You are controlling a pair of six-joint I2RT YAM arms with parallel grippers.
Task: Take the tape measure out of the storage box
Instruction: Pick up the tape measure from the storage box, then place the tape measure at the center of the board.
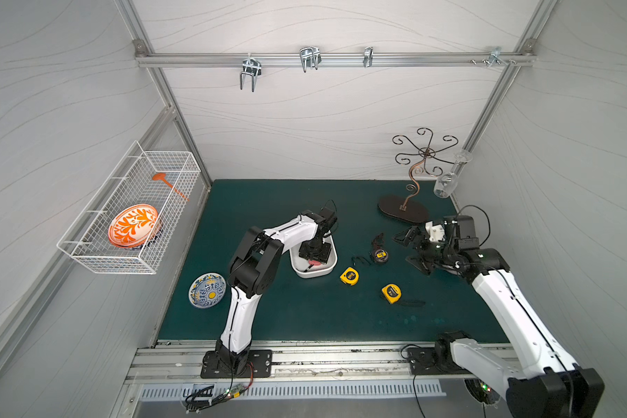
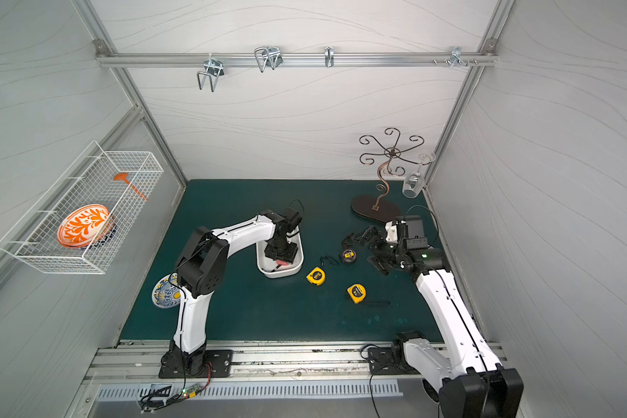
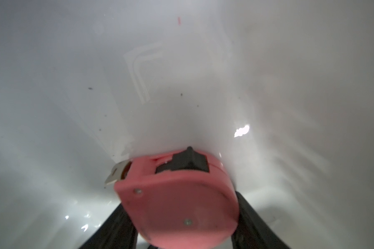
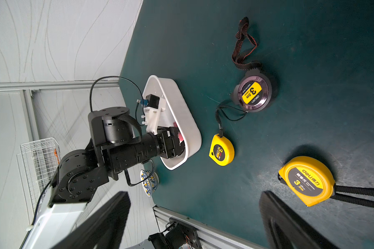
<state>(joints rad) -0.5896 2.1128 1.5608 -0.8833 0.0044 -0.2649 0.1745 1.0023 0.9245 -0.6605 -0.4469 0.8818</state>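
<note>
Closed on the pink tape measure (image 3: 175,200) with the left gripper (image 1: 315,258), one black finger (image 3: 115,228) set against each side of the case, broad screwed face turned toward the wrist camera. Pointed down into the storage box (image 1: 314,274), at its end nearer the front edge of the green mat (image 1: 304,318). Saw no clear gap between the case and the white floor, so could not tell whether it was lifted or resting. Found the box's long axis running roughly front to back of the mat, a little left of centre. Judged a straight rise over the low wall necessary before any sideways travel. Found the right gripper (image 1: 411,249) spread wide and empty, well apart toward the right edge, beyond the black tape measure (image 1: 380,255) lying outside the box. Judged the left arm plainly the nearer.
</note>
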